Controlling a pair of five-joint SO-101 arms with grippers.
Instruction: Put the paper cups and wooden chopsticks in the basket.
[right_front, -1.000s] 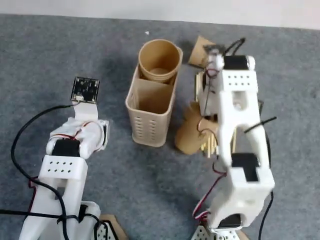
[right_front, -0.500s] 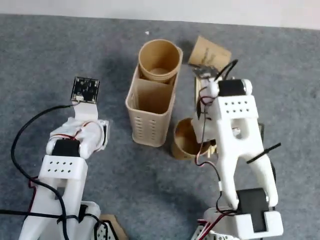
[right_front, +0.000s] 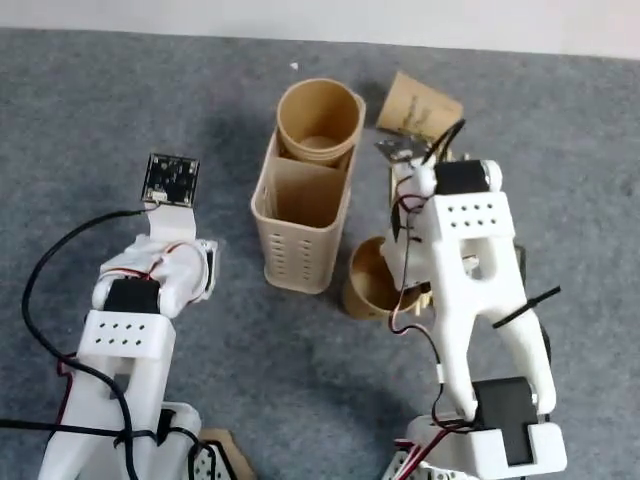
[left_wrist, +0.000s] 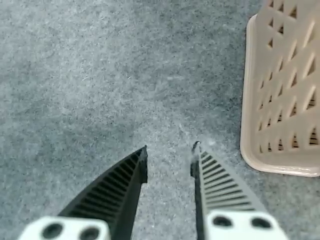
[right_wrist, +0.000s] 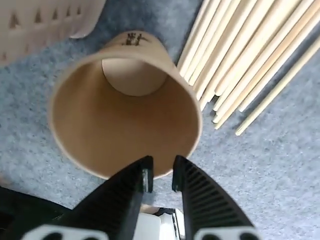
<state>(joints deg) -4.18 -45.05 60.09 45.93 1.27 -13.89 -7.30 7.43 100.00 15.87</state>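
Note:
A beige slotted basket (right_front: 300, 220) stands mid-table with one paper cup (right_front: 318, 120) upright in its far compartment. Just right of the basket is a second paper cup (right_front: 370, 280), tilted with its mouth up; my right gripper (right_wrist: 161, 167) is part open at the rim of that cup (right_wrist: 125, 120). Wooden chopsticks (right_wrist: 240, 60) lie in a bundle beside it, partly under the right arm (right_front: 465, 230). A third cup (right_front: 420, 103) lies on its side at the back right. My left gripper (left_wrist: 170, 152) hangs open over bare carpet, just left of the basket (left_wrist: 282, 95).
The left arm (right_front: 150, 290) rests at the near left, with its cable (right_front: 40, 270) looping across the grey carpet. A wall edge runs along the back.
The right arm has pulled back toward the near side, and the cup just right of the basket now has its mouth upward. The cup lying at the back right is uncovered. The left arm is still.

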